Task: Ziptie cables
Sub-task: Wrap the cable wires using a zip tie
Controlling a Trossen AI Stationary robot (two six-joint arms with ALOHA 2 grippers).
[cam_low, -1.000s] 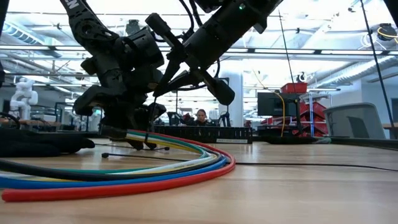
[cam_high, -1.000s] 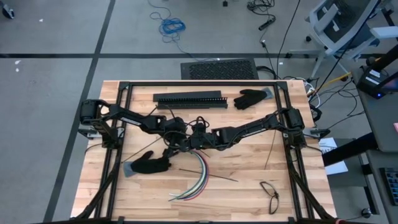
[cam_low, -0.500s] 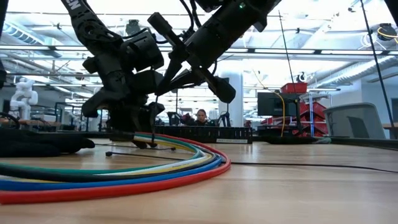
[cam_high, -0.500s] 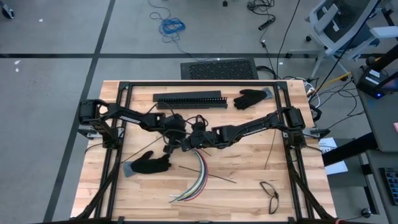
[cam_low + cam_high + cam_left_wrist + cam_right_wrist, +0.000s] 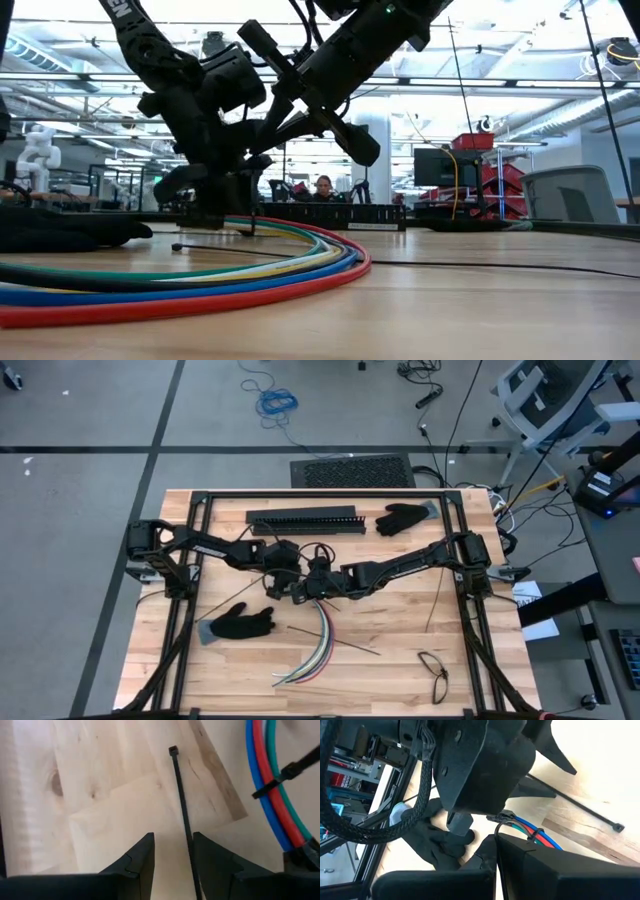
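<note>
Cables [image 5: 318, 643] lie in a curved bundle on the counter [image 5: 400, 620], fanning out from just under my right hand [image 5: 303, 592] toward the near edge; in the low view the red, blue, yellow and green strands [image 5: 200, 280] sweep across the wood in front of both my hands. My right hand is together, pinching a thin black strap [image 5: 532, 835] that wraps the cables at their upper end. My left hand [image 5: 272, 588] sits just beside the right one, its fingers [image 5: 135, 862] a little apart with a black zip tie [image 5: 181, 805] lying flat on the wood between them, the tie's head [image 5: 173, 750] out ahead. Since a second ago my left hand has narrowed and drawn up closer to the right hand, away from the black glove [image 5: 240, 624] behind it. The cables have barely shifted.

Beyond my hands a long black slotted bar [image 5: 305, 520] and a second glove [image 5: 400, 517] rest at the far side of the counter. A pair of glasses [image 5: 434, 670] lies well off near the right corner. Past the counter the low view shows a bright workshop with shelving and a person [image 5: 323, 187] seated far back.
</note>
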